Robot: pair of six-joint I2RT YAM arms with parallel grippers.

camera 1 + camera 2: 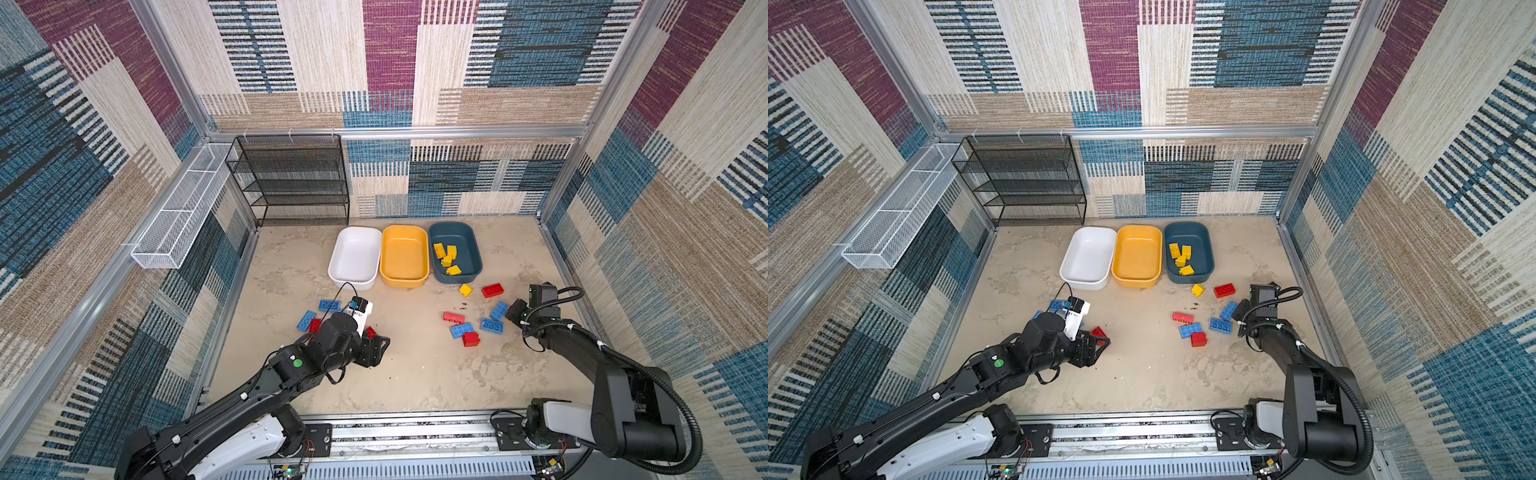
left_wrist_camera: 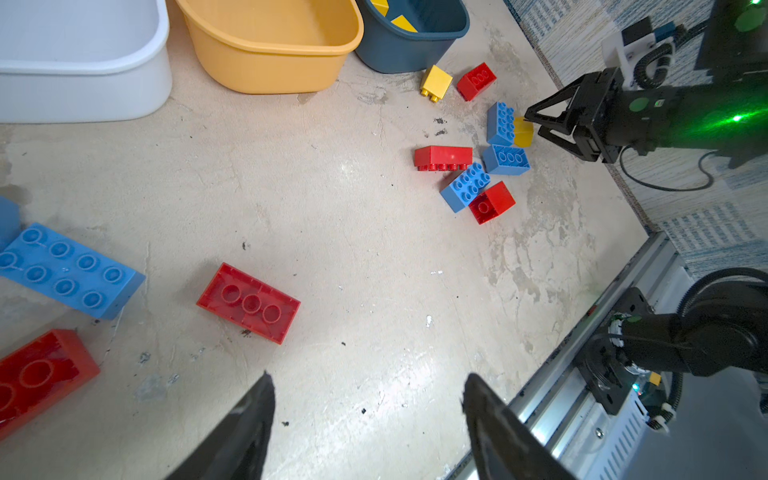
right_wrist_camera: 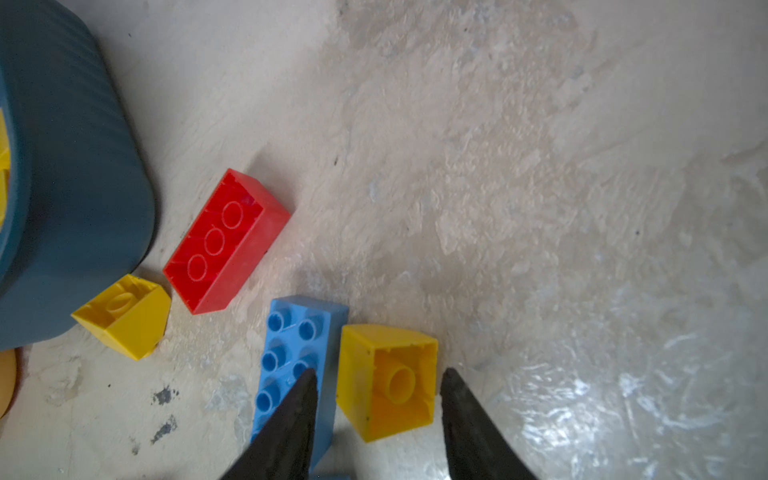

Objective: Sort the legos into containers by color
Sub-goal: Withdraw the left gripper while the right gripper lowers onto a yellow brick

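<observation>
RIGHT ARM OVER A YELLOW BRICK: Your right gripper [image 3: 378,374], near the teal tub [image 1: 467,245] on its robot side, has its jaws parted either side of a loose yellow brick [image 3: 386,395], with gaps showing on both sides. A blue brick [image 3: 291,345] lies just beside it. Four yellow legos [image 1: 439,250] sit inside the teal tub. Your left gripper [image 2: 365,378], well apart from that tub, hangs wide and empty over the floor [image 2: 374,249] near a red brick [image 2: 248,303].
</observation>
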